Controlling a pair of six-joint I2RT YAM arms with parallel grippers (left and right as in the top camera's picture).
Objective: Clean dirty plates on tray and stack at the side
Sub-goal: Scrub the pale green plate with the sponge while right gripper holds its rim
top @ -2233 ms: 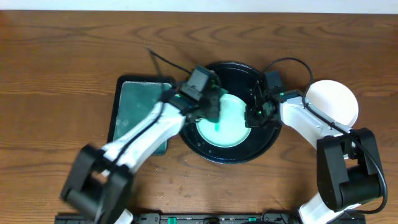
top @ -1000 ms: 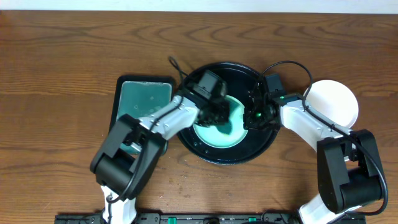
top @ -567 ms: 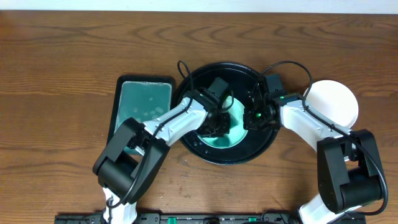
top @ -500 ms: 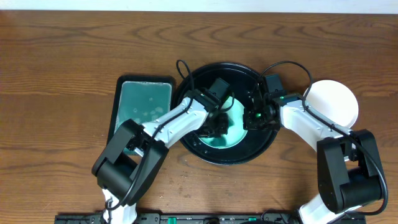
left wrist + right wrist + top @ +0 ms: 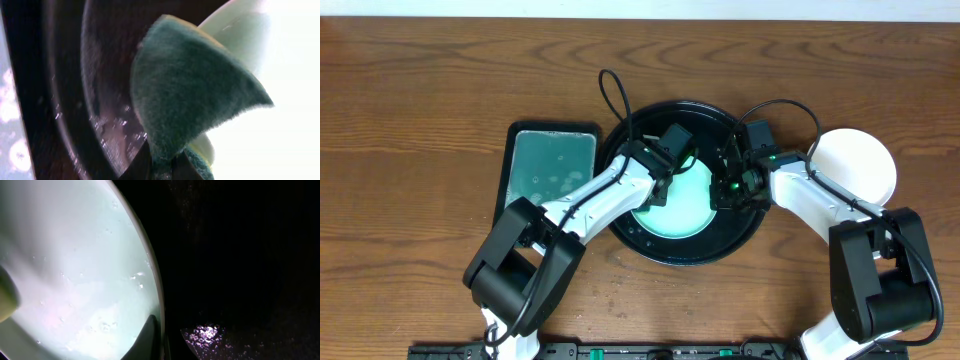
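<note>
Moved: left gripper (image 5: 161,167) has swung off the middle of the plate (image 5: 680,205) to its upper-left edge, so most of the plate face is now uncovered.
Left grip: fingers closed tight on a green sponge (image 5: 190,95); in the left wrist view the sponge hangs over the plate's edge and the wet floor of the tray (image 5: 745,235).
Right grip: right gripper (image 5: 161,340) is unmoved, clamped on the plate's right rim, one finger on the inner face; the outer finger is lost in the dark.
Plate: lies flat in the round black tray, pale mint and wet, with droplets near the rim. No teal smear shows at its centre now, where one showed two seconds back.
Meaning: the wipe of this plate looks done or nearly so; part of the face is under the left arm, so I cannot clear all of it.
Side: white plate (image 5: 860,165) sits right of the tray; how many are stacked there I cannot tell.
Next: likely lifting the sponge away, then carrying this plate over to the side.
Risk: a wet, glossy rim may slip in a pinch.
</note>
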